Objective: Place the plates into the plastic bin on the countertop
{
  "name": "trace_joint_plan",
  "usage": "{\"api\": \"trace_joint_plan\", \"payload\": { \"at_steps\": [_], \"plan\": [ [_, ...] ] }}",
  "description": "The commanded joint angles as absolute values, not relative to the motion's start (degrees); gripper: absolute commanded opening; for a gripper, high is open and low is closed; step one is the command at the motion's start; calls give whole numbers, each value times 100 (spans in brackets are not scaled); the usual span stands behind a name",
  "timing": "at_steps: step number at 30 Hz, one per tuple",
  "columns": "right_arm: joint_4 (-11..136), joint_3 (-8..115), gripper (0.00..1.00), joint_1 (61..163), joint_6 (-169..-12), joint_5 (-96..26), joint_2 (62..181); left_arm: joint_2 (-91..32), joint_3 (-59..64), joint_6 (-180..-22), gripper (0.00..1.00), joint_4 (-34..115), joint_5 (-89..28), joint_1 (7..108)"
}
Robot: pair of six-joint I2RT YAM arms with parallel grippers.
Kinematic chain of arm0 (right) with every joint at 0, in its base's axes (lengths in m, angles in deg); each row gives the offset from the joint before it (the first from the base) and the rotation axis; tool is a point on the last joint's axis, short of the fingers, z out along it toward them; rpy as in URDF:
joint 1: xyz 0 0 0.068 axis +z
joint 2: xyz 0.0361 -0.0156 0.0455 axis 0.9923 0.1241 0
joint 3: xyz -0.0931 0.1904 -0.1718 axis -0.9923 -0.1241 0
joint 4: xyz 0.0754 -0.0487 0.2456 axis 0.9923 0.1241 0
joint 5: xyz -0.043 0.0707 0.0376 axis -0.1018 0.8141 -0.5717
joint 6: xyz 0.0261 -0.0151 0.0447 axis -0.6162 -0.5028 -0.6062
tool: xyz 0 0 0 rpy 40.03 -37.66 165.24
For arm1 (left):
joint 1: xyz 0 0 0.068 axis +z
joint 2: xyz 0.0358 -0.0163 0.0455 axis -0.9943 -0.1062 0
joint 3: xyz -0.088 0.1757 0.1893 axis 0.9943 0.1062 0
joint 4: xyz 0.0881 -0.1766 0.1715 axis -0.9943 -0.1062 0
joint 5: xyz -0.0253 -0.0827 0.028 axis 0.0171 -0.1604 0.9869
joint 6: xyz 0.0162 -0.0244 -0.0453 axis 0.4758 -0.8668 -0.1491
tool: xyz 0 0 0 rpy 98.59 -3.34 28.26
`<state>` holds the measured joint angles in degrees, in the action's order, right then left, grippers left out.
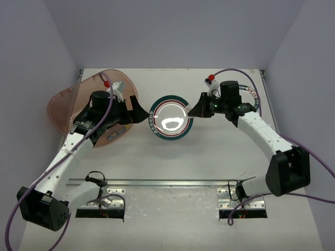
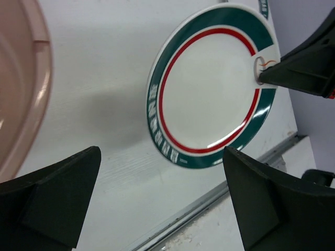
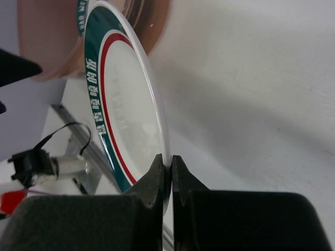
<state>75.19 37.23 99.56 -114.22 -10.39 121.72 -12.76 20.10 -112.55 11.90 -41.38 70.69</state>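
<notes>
Plate (image 1: pixel 171 119) in right hand (image 3: pixel 166 163) (by rim)

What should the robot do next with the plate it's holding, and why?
Probably carry the plate left toward the plastic bin. The right gripper pinches its rim with the plate tilted up, and the left gripper is open between plate and bin.

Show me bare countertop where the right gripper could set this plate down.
Free: the countertop strip between plate and rail, and the far strip behind the plate. Crowded: left of the plate, where the left gripper and bin sit close.
</notes>
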Motion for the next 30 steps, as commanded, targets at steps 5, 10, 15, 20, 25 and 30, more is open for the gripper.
{"api": "trace_joint_plan", "payload": {
  "at_steps": [5, 10, 15, 20, 25, 30],
  "plan": [
    [6584, 3596, 0, 9857, -11759, 1382, 11543, -1694, 1838, -11426, 60, 2014, -4801, 6518],
    [6351, 3584, 0, 9817, -12024, 1515, 11624, -1730, 1846, -11417, 11, 2102, -5153, 6439],
    [6238, 3427, 75, 9546, -12269, 1171, 11751, -1653, 1621, -11586, 0, 1858, -4198, 6474],
    [6465, 2759, 99, 8880, -12226, 145, 11259, -1350, 1290, -12182, 0, 1265, -3180, 8036],
    [6834, 2302, 99, 8568, -11874, -404, 10983, -1255, 1468, -12720, 0, 1383, -3325, 10087],
    [6843, 2238, 99, 8534, -11778, -518, 11180, -2009, 1681, -13035, 0, 1616, -3115, 10765]
  ]
}}
